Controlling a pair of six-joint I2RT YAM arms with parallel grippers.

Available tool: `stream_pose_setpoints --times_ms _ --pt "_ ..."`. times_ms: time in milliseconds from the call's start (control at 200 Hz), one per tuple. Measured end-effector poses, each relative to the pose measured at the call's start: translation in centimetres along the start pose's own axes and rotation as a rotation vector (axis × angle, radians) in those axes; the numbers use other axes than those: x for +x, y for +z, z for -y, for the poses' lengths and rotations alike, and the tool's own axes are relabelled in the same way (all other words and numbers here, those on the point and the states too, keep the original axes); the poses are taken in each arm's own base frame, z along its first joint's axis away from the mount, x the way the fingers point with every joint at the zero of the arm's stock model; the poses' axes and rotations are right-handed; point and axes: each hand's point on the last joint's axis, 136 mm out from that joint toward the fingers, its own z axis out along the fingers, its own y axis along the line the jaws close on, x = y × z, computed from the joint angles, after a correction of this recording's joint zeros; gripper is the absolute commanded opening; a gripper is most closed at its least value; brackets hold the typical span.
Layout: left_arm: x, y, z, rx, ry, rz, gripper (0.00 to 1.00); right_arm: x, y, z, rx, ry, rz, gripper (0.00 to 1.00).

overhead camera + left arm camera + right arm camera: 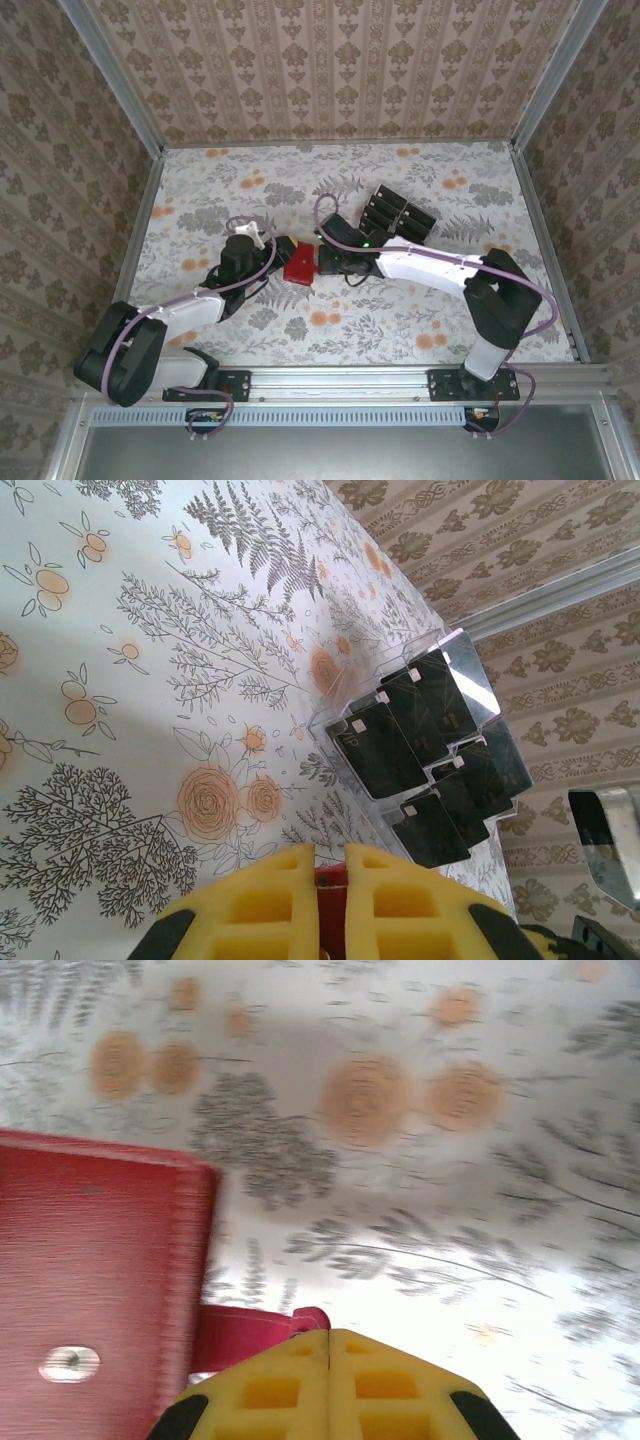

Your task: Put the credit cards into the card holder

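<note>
Your left tool (pixel 330 862) is clamped on the card holder (pixel 90 1290); your right tool (pixel 328 1338) pinches its tab (pixel 245 1335); peel it open slowly, left grip firm.

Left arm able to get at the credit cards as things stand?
Probably not: the left gripper is shut on the card holder, so it's occupied. The way itself isn't free: the right arm is between it and the credit cards.

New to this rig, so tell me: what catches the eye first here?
A red wallet sits mid-table with the left pincer and right pincer both shut on it. Behind it to the right, black cards stand in a clear tiered rack on the flowered tablecloth.
</note>
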Motion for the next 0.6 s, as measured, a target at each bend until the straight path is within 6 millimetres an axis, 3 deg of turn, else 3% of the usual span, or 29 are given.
stream_pose_setpoints --times_ms 95,375,600 --pt "0.0 0.0 0.1 0.003 0.001 0.000 0.00 -0.4 -0.7 0.9 -0.007 0.030 0.009 0.00" --pt "0.5 -0.1 -0.7 -0.016 0.011 -0.005 0.00 -1.2 -2.5 -1.3 -0.123 0.041 0.025 0.00" --pt "1.5 0.3 -2.1 -0.051 0.033 -0.032 0.41 -0.8 -3.0 -2.4 -0.181 0.037 -0.006 0.00"
